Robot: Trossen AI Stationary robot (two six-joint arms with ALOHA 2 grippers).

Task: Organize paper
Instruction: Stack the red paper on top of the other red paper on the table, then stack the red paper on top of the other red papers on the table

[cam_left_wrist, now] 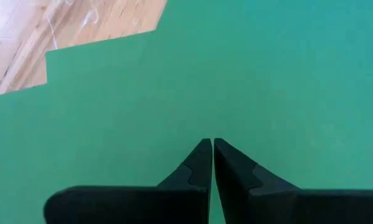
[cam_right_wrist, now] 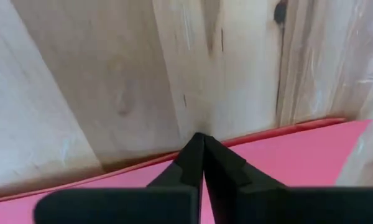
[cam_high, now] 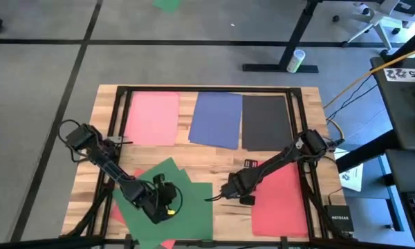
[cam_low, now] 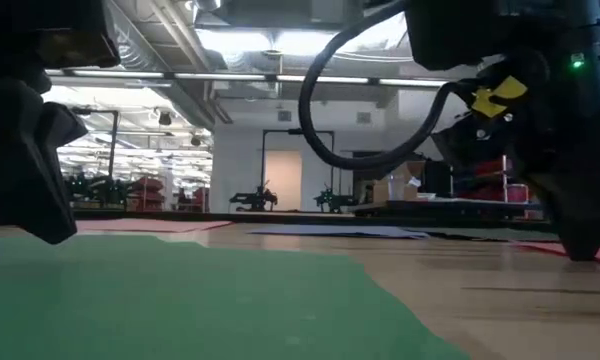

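So the far half of the wooden table (cam_high: 214, 155) already looks sorted: a pink sheet (cam_high: 152, 117), a blue sheet (cam_high: 216, 119) and a black sheet (cam_high: 266, 122) are laid flat side by side in a row, edges roughly squared to the table. Probably that row is the "organized" part, one colour per spot.

The near half is the messy bit. A pile of green sheets (cam_high: 167, 202) is fanned out at near left, at least two of them skewed over each other, with a sliver of red or pink poking out underneath. The left gripper (cam_left_wrist: 211, 144) is parked right on top of that green pile, fingers pressed together tip to tip with nothing visibly pinched between them. In the left wrist view mostly green is seen ahead, so it reads like the tips are being used to press or slide a sheet rather than lift it.

At near right a red sheet (cam_high: 282, 200) is lying flat, with a second edge peeking out below it in the right wrist view, so likely a small stack. The right gripper (cam_right_wrist: 202, 138) is set down at that stack's left edge, also clenched shut on nothing visible, tips right at the paper's border on bare wood. A nudge to square the edge would be the guess.
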